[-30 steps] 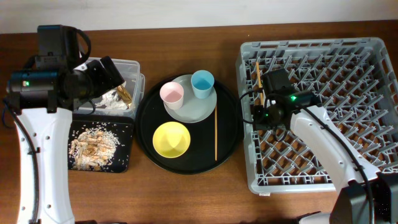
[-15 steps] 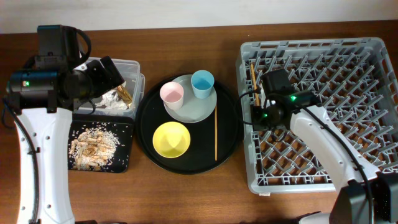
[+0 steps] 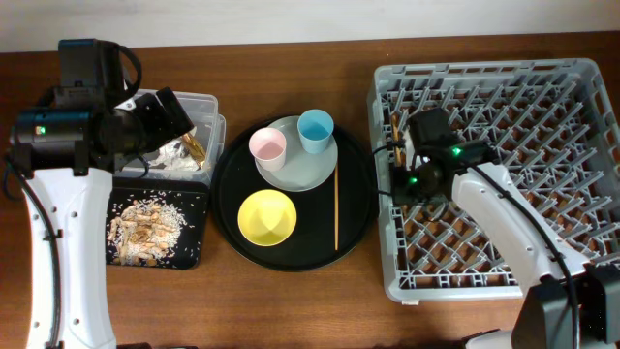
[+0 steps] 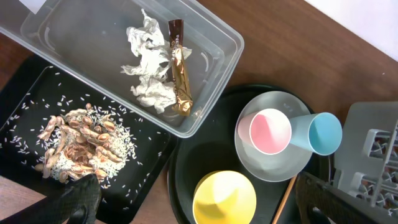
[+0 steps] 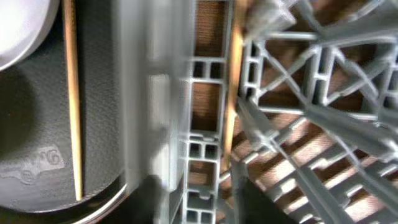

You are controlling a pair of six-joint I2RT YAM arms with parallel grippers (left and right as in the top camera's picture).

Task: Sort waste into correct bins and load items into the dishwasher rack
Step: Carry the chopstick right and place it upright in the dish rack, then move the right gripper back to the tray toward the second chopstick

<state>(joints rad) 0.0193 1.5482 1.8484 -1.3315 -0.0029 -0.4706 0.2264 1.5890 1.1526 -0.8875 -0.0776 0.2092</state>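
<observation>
From overhead, the rack [image 3: 504,242] is sitting at the table's [image 3: 291,301] right end. The right gripper [image 3: 398,163] is hovering just inside the rack's left wall, jaws parted and gripping nothing. A chopstick [image 3: 395,124] is lying in the rack beside it. The second chopstick [image 3: 336,208] is lying on the round tray [image 3: 228,194] at the table's middle, along with the bowl [image 3: 266,216] and the plate [image 3: 302,167], which is carrying the pink cup [image 3: 267,147] and the blue cup [image 3: 315,129]. At the left end, the left gripper [image 3: 179,114] is hanging over the box [image 3: 205,105], and the black tray [image 3: 194,208] of scraps [image 3: 145,225] is sitting nearer the front edge. In the left wrist view, that gripper's fingers [image 4: 78,202] are standing wide apart and empty, while the paper [image 4: 146,93] and the wrapper [image 4: 180,81] are lying together in the box. In the right wrist view, the chopstick is resting free along the rack's wall, between the separated dark fingertips.
</observation>
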